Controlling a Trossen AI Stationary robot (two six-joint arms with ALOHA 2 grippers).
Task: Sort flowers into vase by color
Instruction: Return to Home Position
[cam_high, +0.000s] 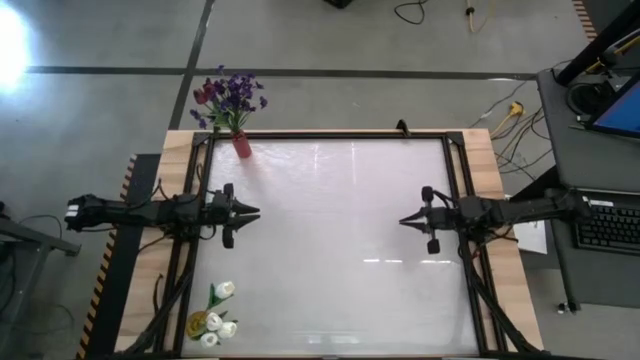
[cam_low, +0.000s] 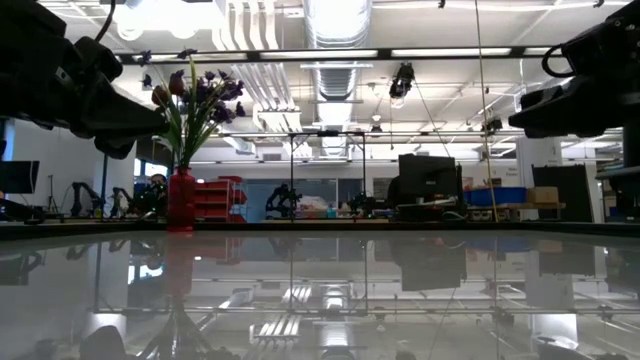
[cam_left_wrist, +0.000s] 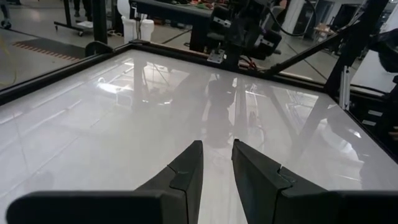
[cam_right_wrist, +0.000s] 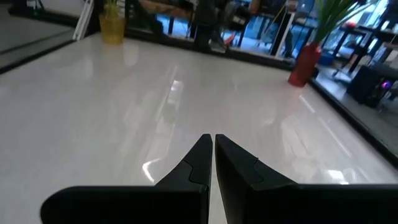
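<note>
A red vase (cam_high: 240, 146) stands at the table's far left corner and holds purple blossoms and a dark red tulip (cam_high: 228, 98) by their stems; the low view shows the same red vase (cam_low: 181, 200) and flowers (cam_low: 195, 95). At the near left corner, a yellow vase (cam_high: 200, 323) holds white tulip buds (cam_high: 222, 310). My left gripper (cam_left_wrist: 217, 146) hovers over the table's left side, slightly open, with nothing between its fingers. Facing it from the right side, my right gripper (cam_right_wrist: 211, 138) is shut and empty.
The white tabletop (cam_high: 330, 240) lies bare between my two grippers, framed by black rails (cam_high: 330, 134). In the right wrist view the yellow vase (cam_right_wrist: 112, 28) and the red vase (cam_right_wrist: 305, 65) stand at the table's far side from that gripper.
</note>
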